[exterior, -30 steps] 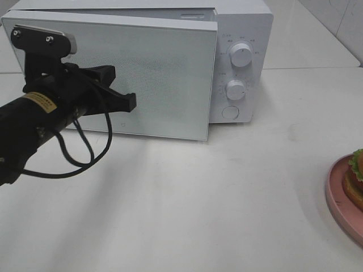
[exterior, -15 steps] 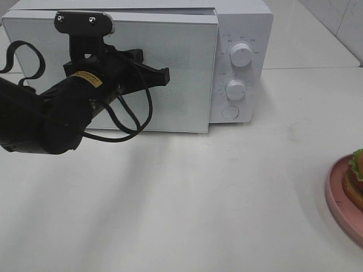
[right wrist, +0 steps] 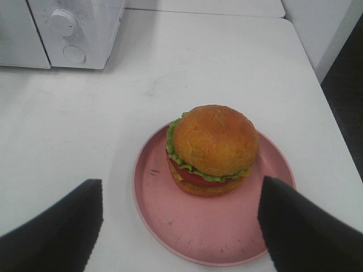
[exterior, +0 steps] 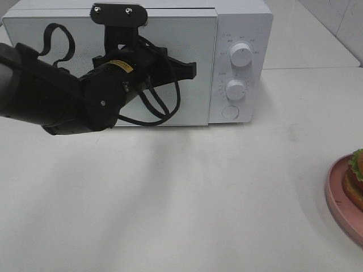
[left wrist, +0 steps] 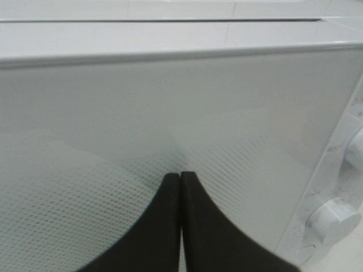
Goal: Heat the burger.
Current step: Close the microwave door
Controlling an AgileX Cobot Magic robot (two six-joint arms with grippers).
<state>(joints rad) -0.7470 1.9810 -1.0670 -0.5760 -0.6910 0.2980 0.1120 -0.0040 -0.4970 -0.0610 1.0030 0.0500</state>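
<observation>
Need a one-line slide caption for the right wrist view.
Open right gripper hovering above the burger on its pink plate, microwave behind.

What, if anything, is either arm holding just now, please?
Nothing is held. The left gripper is shut and empty at the microwave door; the right gripper is open above the burger.

White microwave (exterior: 238, 34) with dotted door mesh (left wrist: 74, 187); golden-brown, green, red burger (right wrist: 212, 148) on pink plate (right wrist: 170, 224); black tools.
</observation>
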